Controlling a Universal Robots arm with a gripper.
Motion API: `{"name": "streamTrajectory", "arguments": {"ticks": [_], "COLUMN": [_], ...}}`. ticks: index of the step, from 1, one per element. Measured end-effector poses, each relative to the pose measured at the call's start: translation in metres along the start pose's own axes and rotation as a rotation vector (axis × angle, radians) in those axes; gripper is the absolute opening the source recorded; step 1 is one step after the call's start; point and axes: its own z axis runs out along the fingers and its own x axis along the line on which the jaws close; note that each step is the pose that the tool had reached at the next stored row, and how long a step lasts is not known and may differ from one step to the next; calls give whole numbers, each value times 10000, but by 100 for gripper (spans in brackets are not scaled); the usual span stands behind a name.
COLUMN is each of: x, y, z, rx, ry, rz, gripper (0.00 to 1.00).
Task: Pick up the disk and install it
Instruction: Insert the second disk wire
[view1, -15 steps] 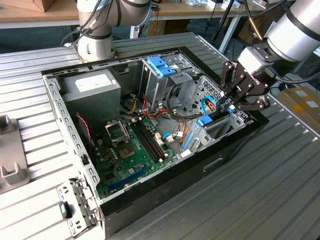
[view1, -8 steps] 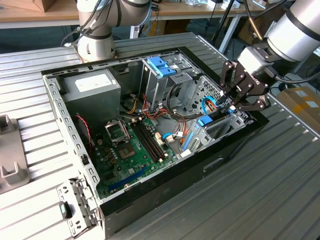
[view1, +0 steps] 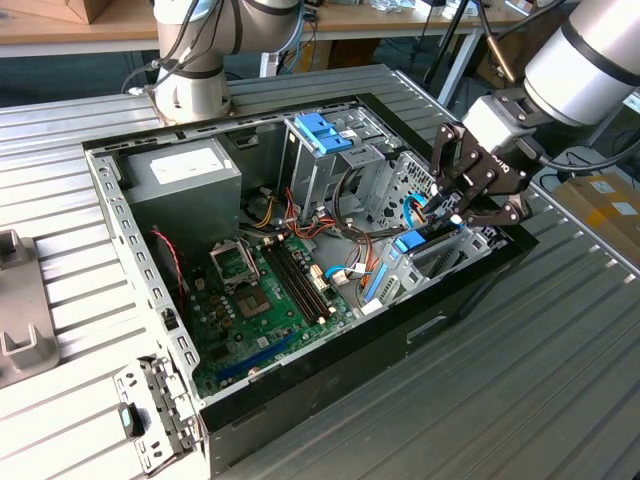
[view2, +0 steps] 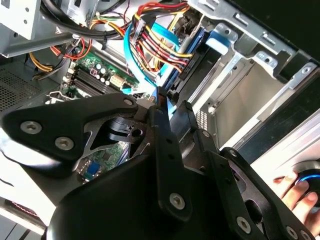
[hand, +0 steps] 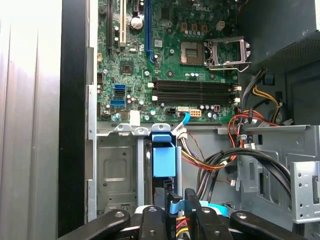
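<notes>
Blue-railed disk (hand: 164, 162) is edgewise between the gripper's part-open fingers; stiff, heavyish metal, probably best gripped by its plastic rails, not the slick faces.

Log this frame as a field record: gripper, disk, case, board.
gripper: at the drive bay on the exterior view's right, slightly open around a light-blue part
disk: light-blue rail between the fingertips, seen in both wrist views
case: open, lying on its side on the slatted table
board: green motherboard, CPU socket empty
</notes>
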Motion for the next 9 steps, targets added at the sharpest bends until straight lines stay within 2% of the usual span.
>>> {"name": "streamTrajectory", "arguments": {"ticks": [9], "x": [-1], "y": [8], "z": [0], "rx": [0], "ry": [1], "rz": [-1], "gripper": [30]}}
